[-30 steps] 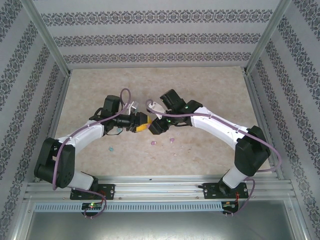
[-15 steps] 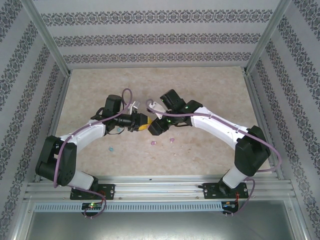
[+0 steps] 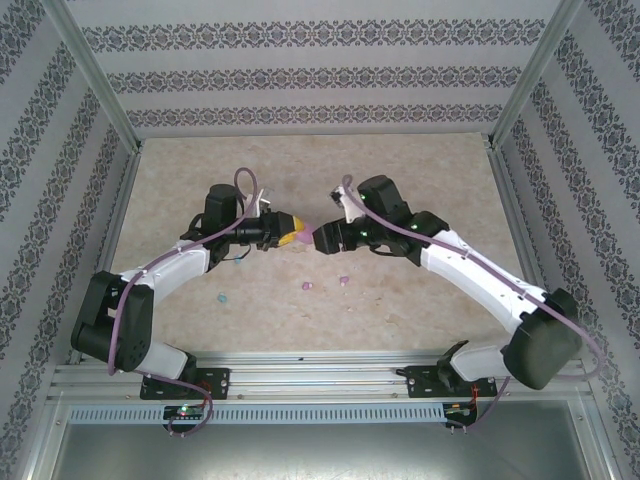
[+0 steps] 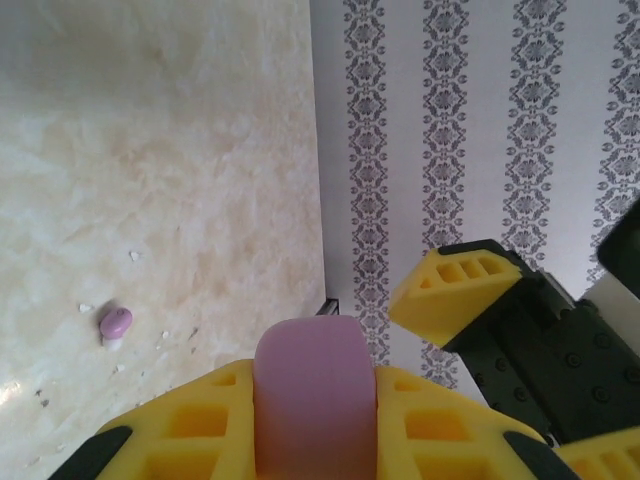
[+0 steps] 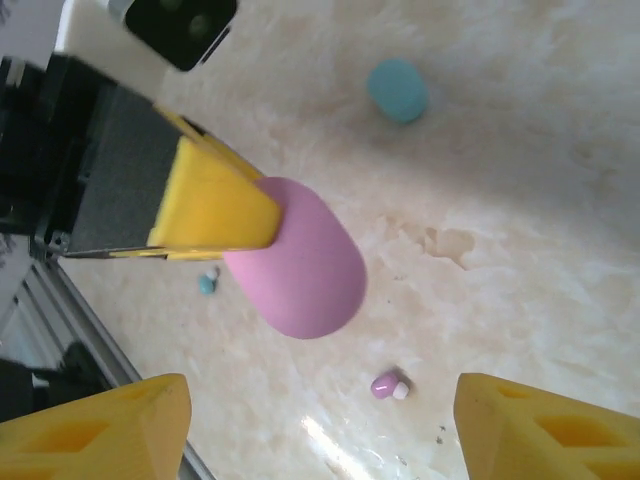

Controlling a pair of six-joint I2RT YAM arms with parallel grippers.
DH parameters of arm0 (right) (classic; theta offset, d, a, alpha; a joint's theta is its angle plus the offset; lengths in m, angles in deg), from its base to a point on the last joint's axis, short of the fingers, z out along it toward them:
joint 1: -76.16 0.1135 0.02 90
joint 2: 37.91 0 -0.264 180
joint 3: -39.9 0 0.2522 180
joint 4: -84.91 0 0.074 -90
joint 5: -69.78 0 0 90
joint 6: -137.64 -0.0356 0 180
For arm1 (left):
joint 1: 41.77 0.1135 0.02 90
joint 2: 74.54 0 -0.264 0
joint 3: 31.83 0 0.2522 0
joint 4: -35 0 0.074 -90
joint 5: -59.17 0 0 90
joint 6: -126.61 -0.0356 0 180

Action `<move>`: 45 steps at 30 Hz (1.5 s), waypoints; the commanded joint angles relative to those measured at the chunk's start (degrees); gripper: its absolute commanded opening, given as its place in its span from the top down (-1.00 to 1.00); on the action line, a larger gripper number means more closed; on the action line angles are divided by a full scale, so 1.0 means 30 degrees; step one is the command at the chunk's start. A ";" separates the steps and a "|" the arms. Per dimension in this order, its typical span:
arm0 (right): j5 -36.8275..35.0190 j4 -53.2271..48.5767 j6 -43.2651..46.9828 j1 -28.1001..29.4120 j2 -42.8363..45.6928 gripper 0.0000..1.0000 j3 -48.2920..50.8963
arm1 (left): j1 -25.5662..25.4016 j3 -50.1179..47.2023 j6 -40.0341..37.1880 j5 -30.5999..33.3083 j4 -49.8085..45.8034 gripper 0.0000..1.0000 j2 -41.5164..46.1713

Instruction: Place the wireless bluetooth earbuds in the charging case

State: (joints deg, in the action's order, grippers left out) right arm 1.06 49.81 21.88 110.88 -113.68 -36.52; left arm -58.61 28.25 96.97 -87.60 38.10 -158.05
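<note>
Left tool [image 3: 290, 234], centre of the overhead view: pressed together on one end of the pink case [image 5: 300, 260]. Its yellow fingers [image 4: 215, 420] clamp the shell on both sides. The rounded free end sticks out toward the right tool [image 5: 322, 388]. The case appears lifted off the worktop [image 3: 420, 170].

Right tool: spread wide, nothing between its fingers, hanging just beside the free end of the case.

No lid seam or opening shows on the pink case, so I cannot tell whether it is open.

Pink earbud [image 3: 308, 286] and second pink earbud [image 3: 343, 280] lie loose on the worktop, below centre in the overhead view and near each other. Blue earbud [image 3: 221, 297] sits lower left, well apart from them. None is in a case. Turquoise case [image 5: 398, 90] rests on the worktop, upper right of the right wrist view.

Handling, as judged:
- **Earbuds:** tiny, light, hard and smooth, with rounded bodies. They are likely to skid away or squirt out of a pinch. Best taken across the widest part of the body, fingertips low to the worktop, with a gentle squeeze.
- **Pink case:** a stiff, glossy, light shell. Held by one end it may pivot or slip, so a second hold on the broad sides near the free end would steady it.
</note>
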 commanded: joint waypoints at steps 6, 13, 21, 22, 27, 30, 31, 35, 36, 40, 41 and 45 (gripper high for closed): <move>0.0615 0.3952 -0.8064 -0.0913 0.0117 -0.44 0.1111 | 0.0084 0.0356 0.1457 0.1410 0.1621 0.86 0.1661; 0.1895 0.6128 -1.0023 -0.0954 -0.0698 -0.43 0.1263 | 0.0098 0.0389 0.3061 0.2048 0.2980 0.87 0.2053; 0.2444 0.9016 -1.1192 -0.0971 -0.0987 -0.39 0.1959 | 0.0013 -0.0063 0.5403 0.1902 0.5743 0.87 0.1633; 0.2473 0.9217 -1.1265 -0.0966 -0.1020 -0.39 0.1959 | -0.0005 -0.0206 0.5699 0.1879 0.6156 0.87 0.1561; 0.2670 1.0597 -1.2048 -0.0950 -0.1421 -0.35 0.2051 | -0.0056 -0.0334 0.6247 0.1935 0.6960 0.87 0.1600; 0.2744 1.0969 -1.2270 -0.0967 -0.1766 -0.32 0.1933 | -0.0070 -0.0357 0.6489 0.1987 0.7366 0.88 0.1488; 0.2846 1.1332 -1.2498 -0.0968 -0.1856 -0.30 0.1931 | -0.0077 -0.0440 0.6666 0.2021 0.7689 0.89 0.1456; 0.3263 1.2952 -1.3635 -0.0910 -0.2278 -0.27 0.1991 | -0.0147 -0.0583 0.6859 0.2292 0.8266 0.88 0.1405; 0.3329 1.3217 -1.3855 -0.0907 -0.2353 -0.26 0.2020 | -0.0144 -0.0568 0.6808 0.2341 0.8266 0.89 0.1380; 0.3414 1.4387 -1.4716 -0.0761 -0.2661 -0.16 0.2106 | -0.0188 -0.0627 0.7013 0.2397 0.8815 0.89 0.1150; 0.3452 1.4681 -1.4941 -0.0663 -0.2750 -0.12 0.2142 | -0.0187 -0.0657 0.7049 0.2478 0.8948 0.89 0.1104; 0.3542 1.5109 -1.5442 -0.0333 -0.3168 0.12 0.2038 | -0.0237 -0.0678 0.6716 0.2747 0.8806 0.90 0.1063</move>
State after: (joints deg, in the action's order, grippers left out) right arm 10.42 91.10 -22.01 108.87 -122.02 -30.97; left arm -58.70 26.59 117.25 -80.15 60.57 -154.57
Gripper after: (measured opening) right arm 0.459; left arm 0.233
